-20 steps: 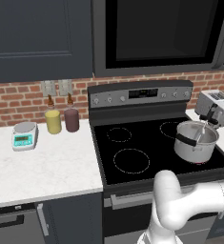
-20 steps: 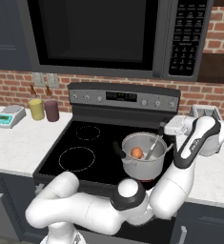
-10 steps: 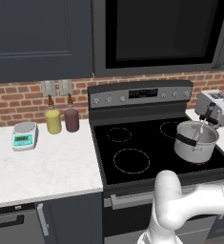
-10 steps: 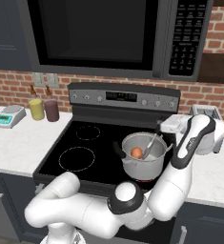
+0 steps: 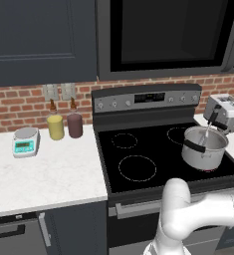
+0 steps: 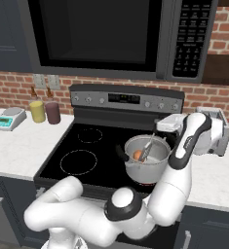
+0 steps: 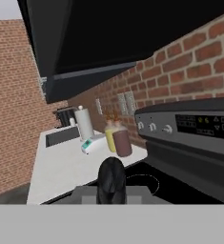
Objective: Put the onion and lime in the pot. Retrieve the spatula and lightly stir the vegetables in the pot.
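The steel pot (image 6: 150, 168) stands on the stove's front right burner, also seen at pot (image 5: 200, 154). The orange-tan onion (image 6: 137, 154) lies inside it at the left. The lime is hidden. My gripper (image 6: 158, 129) hangs just above the pot's far rim, shut on the black handle of the spatula (image 6: 147, 146), which slants down into the pot beside the onion. From the left, the gripper (image 5: 214, 117) is in front of the toaster and the spatula (image 5: 207, 133) leans into the pot. The handle's dark end (image 7: 111, 180) shows in the hand view.
A silver toaster (image 6: 217, 130) stands right of the stove, close behind my hand. The black cooktop (image 6: 82, 146) has free burners to the left. A yellow bottle (image 5: 55, 126), a dark jar (image 5: 75, 124) and a scale (image 5: 26, 142) sit on the left counter. A microwave (image 6: 111, 39) hangs overhead.
My hand has shifted a little to the left above the pot, carrying the spatula with it. The onion and the pot stay where they were.
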